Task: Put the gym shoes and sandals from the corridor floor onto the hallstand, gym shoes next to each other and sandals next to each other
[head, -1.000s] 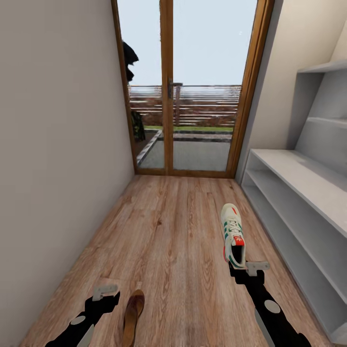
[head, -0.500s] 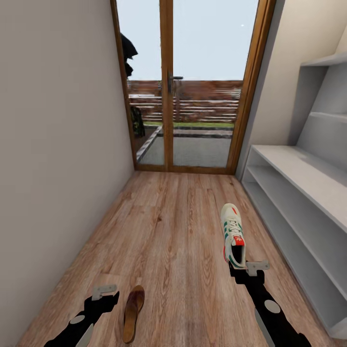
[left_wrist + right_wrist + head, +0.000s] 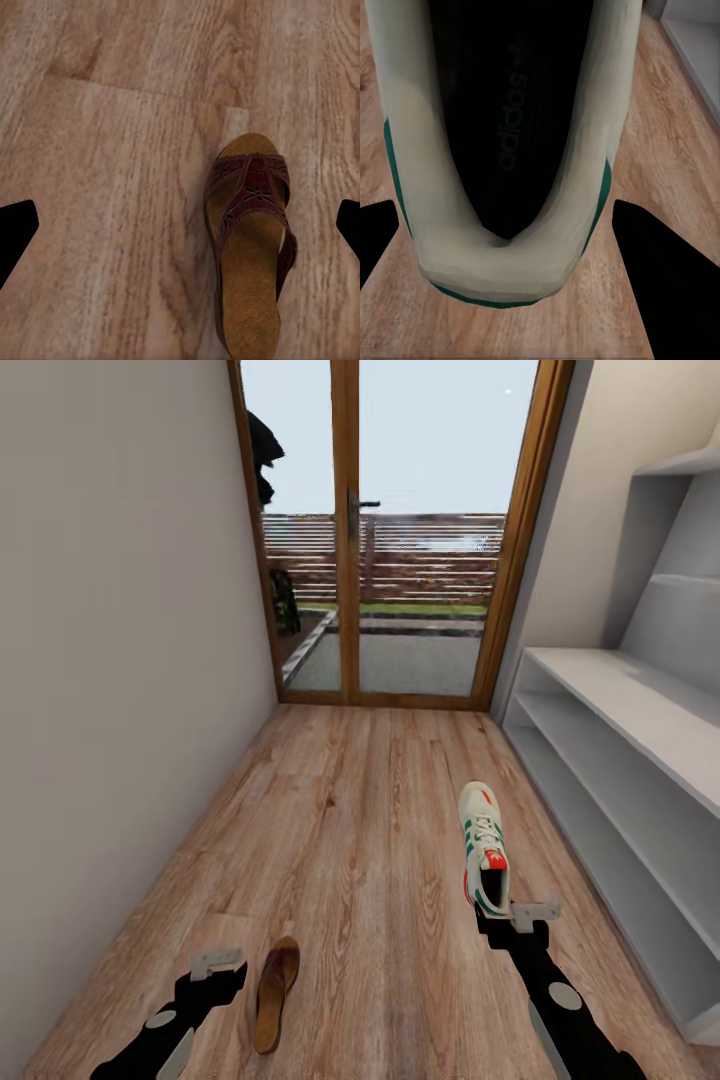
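sandal (image 3: 275,993) is sliding up the head view as the camera tilts down (not itself moving); left gripper (image 3: 212,972) is hanging apart beside it, right gripper (image 3: 520,920) holding the gym shoe (image 3: 484,850) by its heel.

The corridor floor (image 3: 350,830) looks like matt wood-grain planking, light brown with darker knots and streaks. The gym shoe (image 3: 483,847) has a smooth off-white upper that reads as leather, with green stripes, cloth-like laces and a dark matt lining printed with a faint logo (image 3: 514,112). The sandal (image 3: 251,240) shows dark brown leather straps with cut-out patterning over a grainy, suede-like tan footbed. The hallstand (image 3: 640,760) is pale grey, smooth and matt, like painted board. The door frame (image 3: 347,530) is varnished wood around clear glass
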